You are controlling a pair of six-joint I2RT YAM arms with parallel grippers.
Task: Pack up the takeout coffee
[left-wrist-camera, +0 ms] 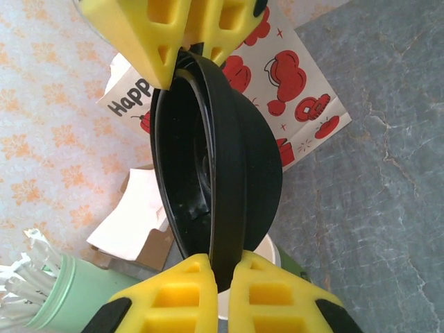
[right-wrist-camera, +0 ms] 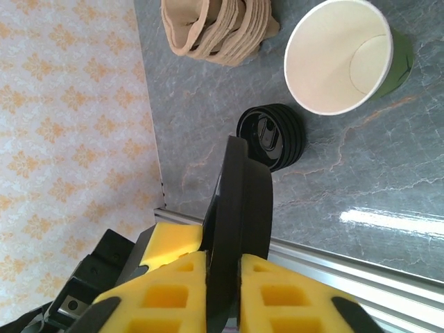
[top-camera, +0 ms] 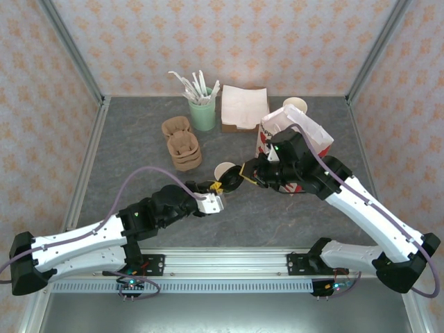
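Note:
The takeout coffee's green paper cup stands open on the table with no lid on it, its cream inside showing. Just above it a round black lid is held on edge between both grippers. My left gripper is shut on the lid's near rim. My right gripper is shut on the opposite rim, and its yellow fingers face mine. The red-and-white paper bag stands upright behind the right arm.
A stack of black lids lies beside the cup. Brown pulp cup carriers sit to the left. A green holder of stirrers, a napkin box and cream cups line the back. The metal rail edges the front.

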